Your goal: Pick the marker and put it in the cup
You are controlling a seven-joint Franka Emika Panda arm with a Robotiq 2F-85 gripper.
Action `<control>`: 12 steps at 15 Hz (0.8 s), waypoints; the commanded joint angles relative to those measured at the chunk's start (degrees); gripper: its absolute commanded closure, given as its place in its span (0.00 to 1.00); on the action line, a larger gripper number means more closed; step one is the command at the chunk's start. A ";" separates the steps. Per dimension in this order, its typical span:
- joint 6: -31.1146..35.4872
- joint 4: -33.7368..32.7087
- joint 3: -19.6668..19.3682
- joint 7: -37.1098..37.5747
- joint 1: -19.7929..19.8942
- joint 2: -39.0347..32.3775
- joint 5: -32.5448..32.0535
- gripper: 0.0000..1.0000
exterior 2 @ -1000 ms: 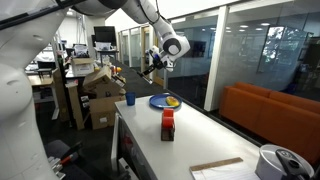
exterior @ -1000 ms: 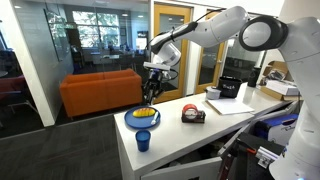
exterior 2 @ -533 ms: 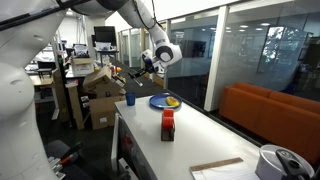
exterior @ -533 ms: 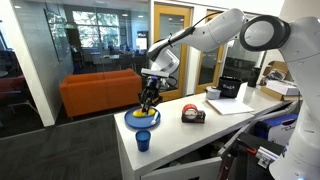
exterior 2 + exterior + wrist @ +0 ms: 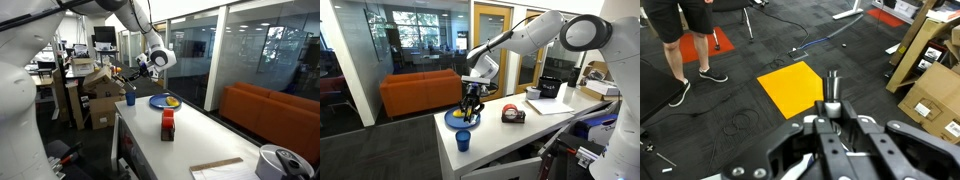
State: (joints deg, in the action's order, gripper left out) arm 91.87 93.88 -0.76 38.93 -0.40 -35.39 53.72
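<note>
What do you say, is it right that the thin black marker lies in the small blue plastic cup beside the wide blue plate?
No. The thin black marker is held between the fingers, as the wrist view shows, not in the small blue plastic cup beside the wide blue plate.

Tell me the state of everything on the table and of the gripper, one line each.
gripper: shut on the marker, raised in the air.
marker: gripped, off the table, not yet in the cup.
cup: upright on the table, no marker in it.
plate: flat on the table, something yellow on it.
red-and-black object: resting on the table, untouched.
</note>
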 commanded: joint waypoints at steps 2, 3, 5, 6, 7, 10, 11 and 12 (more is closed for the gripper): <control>-0.38 0.39 0.58 -0.38 -1.58 0.73 0.56 0.95; -0.42 0.30 0.67 -0.33 -1.98 0.60 0.46 0.95; -0.59 0.14 0.72 -0.39 -2.52 0.25 0.33 0.95; -0.68 0.12 0.72 -0.50 -2.67 0.09 0.26 0.95; -0.75 0.02 0.73 -0.65 -2.76 -0.20 0.19 0.95; -1.03 -0.26 0.79 -1.08 -2.89 -1.42 -0.09 0.95; -1.08 -0.39 0.81 -1.17 -2.93 -1.91 -0.13 0.95; -1.12 -0.59 0.81 -1.33 -3.00 -2.45 -0.27 0.95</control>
State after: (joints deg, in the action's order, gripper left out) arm 91.86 94.32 -0.22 38.57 -3.57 -36.42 53.64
